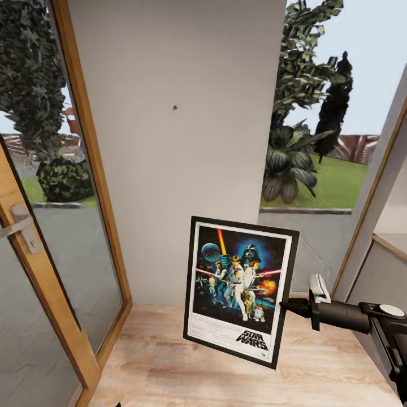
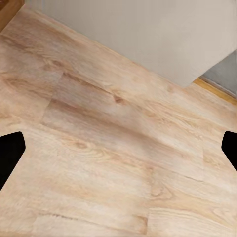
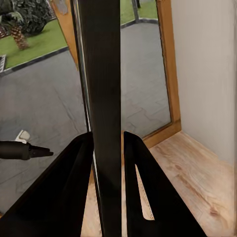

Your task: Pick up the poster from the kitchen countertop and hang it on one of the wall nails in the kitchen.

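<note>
Poster: the poster [image 1: 239, 291] hangs in the air over the wooden floor [image 1: 169, 362], upright but tilted, its printed face toward the head camera — black frame, white border, "STAR WARS" lettering at the lower right.
Right gripper: the right gripper [image 1: 286, 307] reaches in from the right and meets the poster's right edge about halfway up; in the right wrist view its two dark fingers [image 3: 64, 192] are pressed against either side of the poster's thin black edge [image 3: 106, 113], clamped on it.
Wall nail: a small dark nail [image 1: 174, 107] sits high on the pale grey wall panel [image 1: 169, 186], well above the poster's top edge and a little to its left.
Left gripper: the left gripper [image 2: 118, 153] points down at bare floorboards [image 2: 108, 158], its dark fingertips [image 2: 10, 155] at opposite edges of the left wrist view — spread wide, holding nothing.
Surroundings: a wood-framed glass door [image 1: 45, 243] stands left of the wall panel; a window with garden plants [image 1: 294, 164] lies to its right.
</note>
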You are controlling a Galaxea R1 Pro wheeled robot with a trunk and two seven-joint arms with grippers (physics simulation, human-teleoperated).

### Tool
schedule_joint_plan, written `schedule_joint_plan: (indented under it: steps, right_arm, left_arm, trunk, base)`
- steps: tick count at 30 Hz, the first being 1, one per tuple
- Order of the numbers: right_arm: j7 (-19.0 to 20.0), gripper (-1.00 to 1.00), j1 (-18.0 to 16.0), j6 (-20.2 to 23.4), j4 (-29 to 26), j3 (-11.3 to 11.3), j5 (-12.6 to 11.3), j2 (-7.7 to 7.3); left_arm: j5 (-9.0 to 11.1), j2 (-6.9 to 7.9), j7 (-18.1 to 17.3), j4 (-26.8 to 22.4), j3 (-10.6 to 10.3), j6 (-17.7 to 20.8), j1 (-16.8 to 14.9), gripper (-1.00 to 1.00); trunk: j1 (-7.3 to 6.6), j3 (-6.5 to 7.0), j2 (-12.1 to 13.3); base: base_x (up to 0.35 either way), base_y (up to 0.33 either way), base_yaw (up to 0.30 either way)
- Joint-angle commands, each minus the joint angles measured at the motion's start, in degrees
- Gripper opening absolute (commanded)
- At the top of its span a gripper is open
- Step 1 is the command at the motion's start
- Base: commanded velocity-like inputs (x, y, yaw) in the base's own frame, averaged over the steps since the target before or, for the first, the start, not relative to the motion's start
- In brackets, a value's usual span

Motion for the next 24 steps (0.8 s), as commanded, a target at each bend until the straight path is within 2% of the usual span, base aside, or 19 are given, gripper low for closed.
schedule_joint_plan:
  steps: [1,10,18,24]
  right_arm:
    - [0.32,-1.0,-0.02,0.73,0.0,-0.04,0.0,0.0]
    - [0.32,-1.0,-0.02,0.76,0.0,-0.04,0.0,0.0]
    - [0.32,-1.0,-0.02,0.74,0.0,-0.04,0.0,0.0]
    - [0.32,-1.0,-0.02,0.76,0.0,-0.04,0.0,0.0]
  left_arm:
    - [0.54,0.03,-0.15,0.08,-0.48,-0.24,-0.01,1.0]
    - [0.54,0.03,-0.14,0.14,-0.48,-0.24,-0.01,1.0]
    - [0.48,0.03,-0.15,0.16,-0.48,-0.24,-0.02,1.0]
    - [0.48,0.03,-0.15,0.14,-0.48,-0.24,-0.02,1.0]
  trunk:
    - [0.06,-0.02,-0.03]
    - [0.06,-0.02,-0.03]
    - [0.06,-0.02,-0.03]
    - [0.06,-0.02,-0.03]
  base:
    - [0.336,0.0,0.0]
    - [0.329,0.0,0.0]
    - [0.089,0.01,0.0]
    - [0.163,0.216,0.0]
